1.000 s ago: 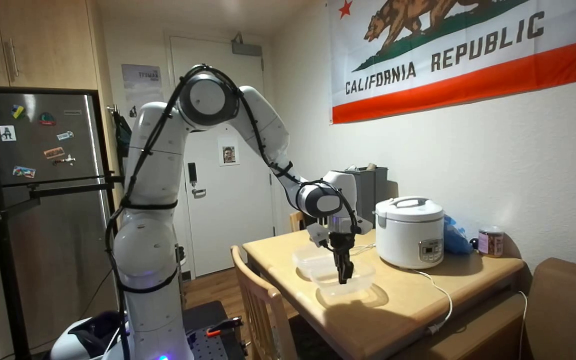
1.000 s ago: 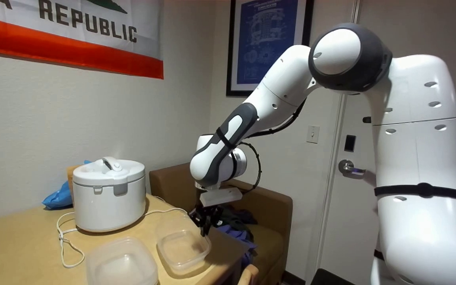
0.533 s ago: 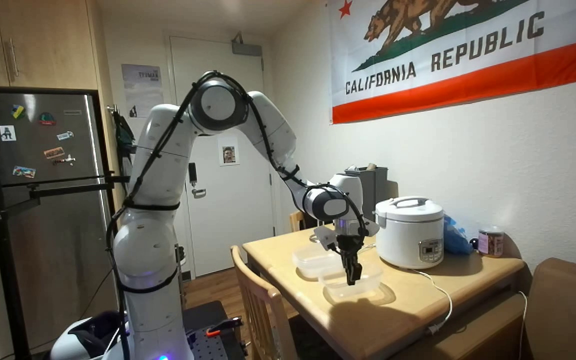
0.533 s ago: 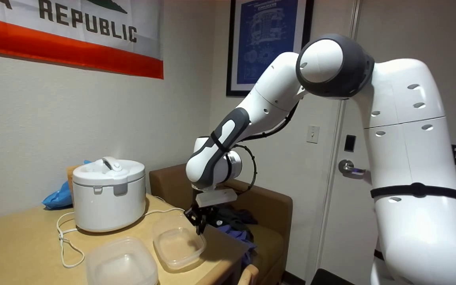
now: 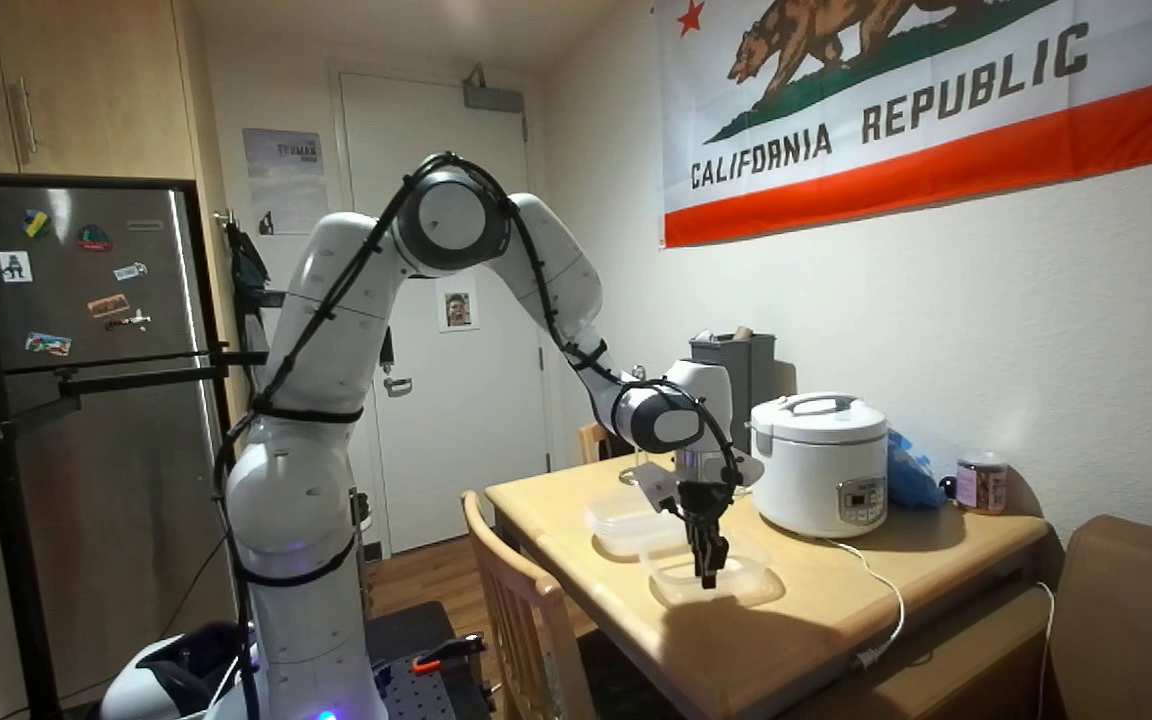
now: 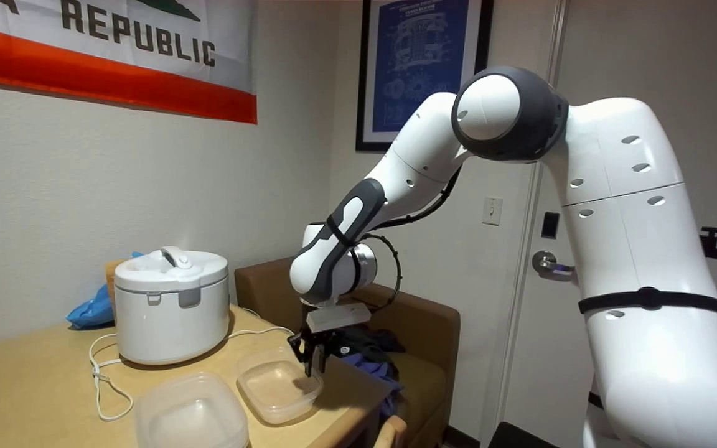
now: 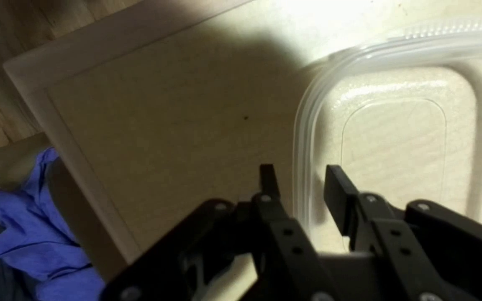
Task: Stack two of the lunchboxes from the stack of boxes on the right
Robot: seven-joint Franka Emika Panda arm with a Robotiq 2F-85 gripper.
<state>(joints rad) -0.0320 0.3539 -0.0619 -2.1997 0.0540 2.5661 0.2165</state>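
Straddling a box (image 7: 396,133) rim right of the wrist view's centre, my gripper (image 7: 299,170) spread, table (image 7: 174,146) stretching to its upper-left corner, box lower than before.

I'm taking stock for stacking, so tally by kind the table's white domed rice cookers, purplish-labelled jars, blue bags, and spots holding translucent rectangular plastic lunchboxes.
White rice cooker: 1
Purplish-labelled jar: 1
Blue bag: 1
Translucent lunchbox at the gripper, plus nearby lunchbox spot, layers unclear: 2
Total: 5

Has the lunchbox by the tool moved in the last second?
Yes: in an exterior view the lunchbox by the tool sits further left in the picture, nearer the rice cooker, which hasn't moved.
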